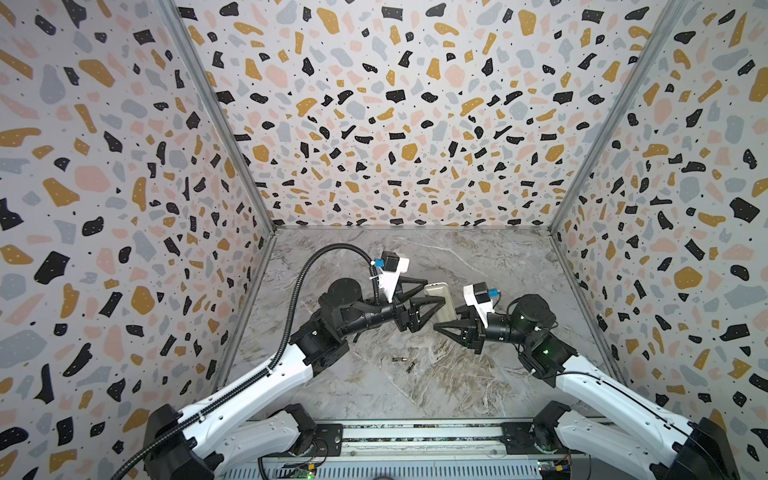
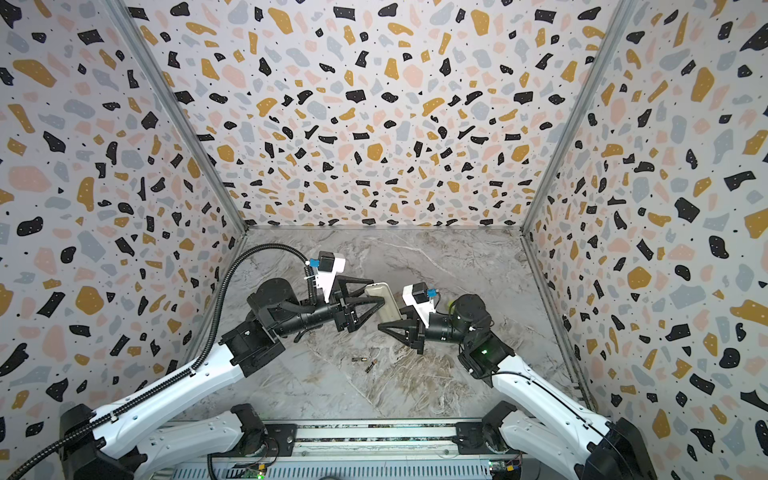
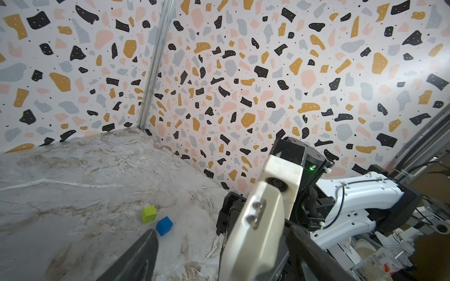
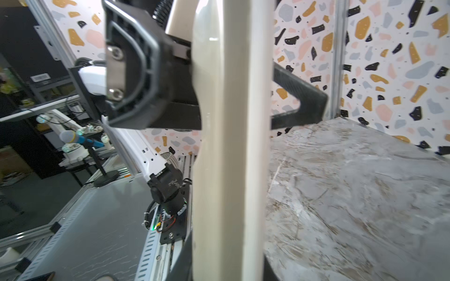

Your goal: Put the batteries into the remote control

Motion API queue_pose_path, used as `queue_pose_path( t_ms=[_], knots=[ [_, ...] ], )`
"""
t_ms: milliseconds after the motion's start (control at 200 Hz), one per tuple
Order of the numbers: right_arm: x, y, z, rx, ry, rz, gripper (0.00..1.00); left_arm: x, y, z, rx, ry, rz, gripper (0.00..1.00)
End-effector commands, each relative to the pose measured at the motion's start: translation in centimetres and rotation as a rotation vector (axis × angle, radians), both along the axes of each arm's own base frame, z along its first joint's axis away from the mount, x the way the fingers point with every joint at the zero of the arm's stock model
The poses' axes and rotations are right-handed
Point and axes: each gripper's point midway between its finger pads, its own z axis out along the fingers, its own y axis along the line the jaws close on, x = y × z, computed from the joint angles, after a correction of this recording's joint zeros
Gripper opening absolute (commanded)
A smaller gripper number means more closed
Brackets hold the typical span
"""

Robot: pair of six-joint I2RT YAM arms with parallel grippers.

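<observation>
The right gripper (image 1: pixel 449 319) grasped the remote control (image 1: pixel 439 300) by its near end. The left gripper (image 1: pixel 432 293), released, straddled it; the batteries (image 1: pixel 404 362) lay nearer.

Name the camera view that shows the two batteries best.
A top view. Both top views show the batteries lying loose on the table, tiny but unobstructed. Neither wrist view catches them; they show the remote control up close instead.
</observation>
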Motion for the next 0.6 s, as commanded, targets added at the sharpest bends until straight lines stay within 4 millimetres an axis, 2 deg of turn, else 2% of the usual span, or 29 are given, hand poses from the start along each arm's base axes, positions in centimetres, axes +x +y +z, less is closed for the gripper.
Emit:
queue_pose_path(
  t_ms=[0,370,596],
  knots=[
    [-1.5,0.1,1.5,0.052,-0.037,0.090,0.00,-1.2,0.0,1.2,-0.039,-0.082,-0.061,0.79],
    [-2.4,0.4,1.3,0.050,-0.027,0.152,0.00,-2.2,-0.8,2.6,-0.126,-0.110,-0.148,0.59],
    [-2.6,0.7,1.1,0.044,-0.025,0.179,0.00,-2.2,-1.1,2.7,-0.121,-0.105,-0.159,0.48]
  ],
)
